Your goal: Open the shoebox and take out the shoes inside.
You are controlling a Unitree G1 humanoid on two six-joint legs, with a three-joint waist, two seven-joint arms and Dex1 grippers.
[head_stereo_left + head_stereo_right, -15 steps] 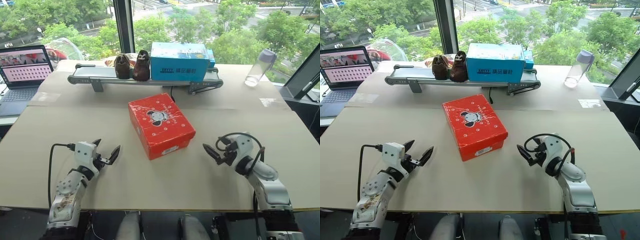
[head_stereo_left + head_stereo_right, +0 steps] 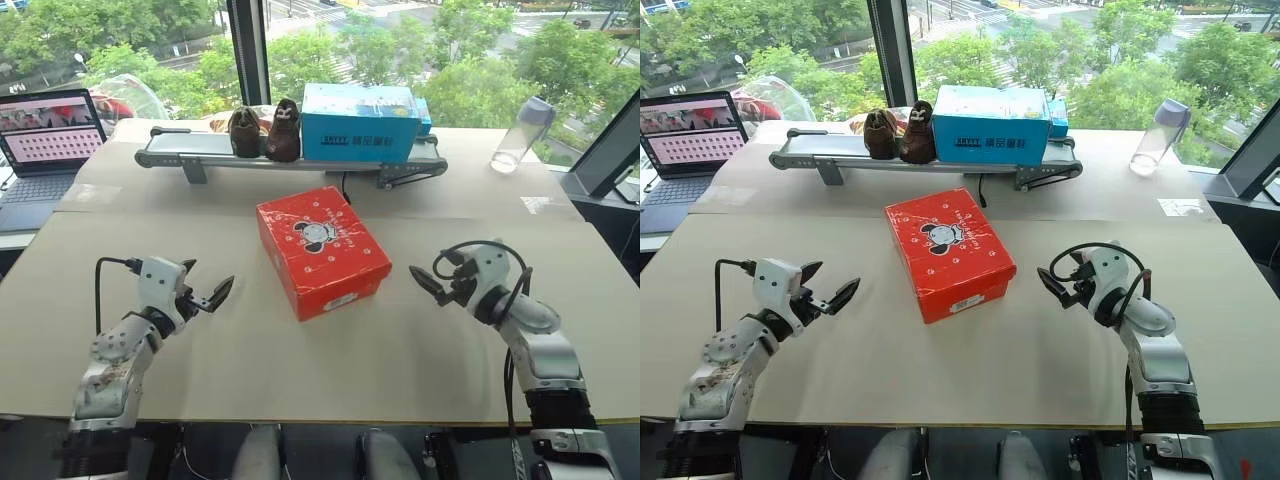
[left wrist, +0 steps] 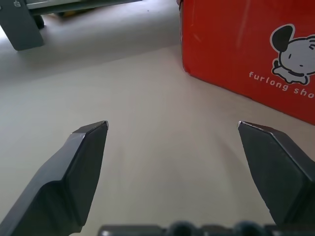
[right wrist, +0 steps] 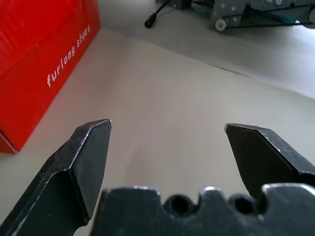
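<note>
The red cardboard shoebox (image 2: 322, 250) lies lid-closed on the beige table (image 2: 300, 370) — left gripper (image 2: 205, 285) and right gripper (image 2: 432, 288) flank it, both wide open, empty

Blue box (image 2: 358, 123), brown shoes (image 2: 265, 132), laptop (image 2: 45, 145), bottle (image 2: 520, 134).

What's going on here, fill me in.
A humanoid robot is set to open the red shoebox and take out the shoes inside. The box lies shut on the table, untouched. The left gripper and right gripper hover on either side of it, both open and empty, aimed inward. Behind, a small conveyor carries a dark brown pair of shoes and a blue box.
</note>
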